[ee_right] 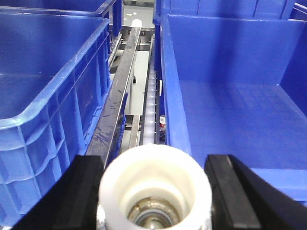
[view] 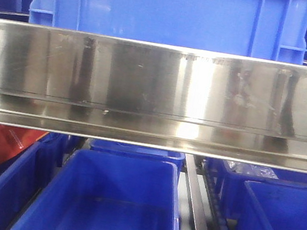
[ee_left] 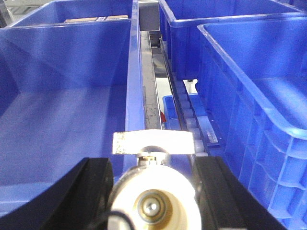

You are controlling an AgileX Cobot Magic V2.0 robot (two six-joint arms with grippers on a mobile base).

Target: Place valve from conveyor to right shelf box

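Right gripper (ee_right: 156, 175) clamped on the valve (ee_right: 154, 184), white cap facing the camera, in line with the roller rail (ee_right: 149, 108) between two blue boxes. Left gripper (ee_left: 151, 179) likewise grips a second valve (ee_left: 152, 203). Conveyor rollers in view. Judged step: transport over the shelf, release pending. Next: shift across above the right-hand box (ee_right: 230, 105), lower, open the jaws

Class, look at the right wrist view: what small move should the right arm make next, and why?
Probably shift slightly right before releasing. The right gripper has its fingers shut on the valve, which hangs mostly above the metal rail and rollers, beside the blue box, not over it.
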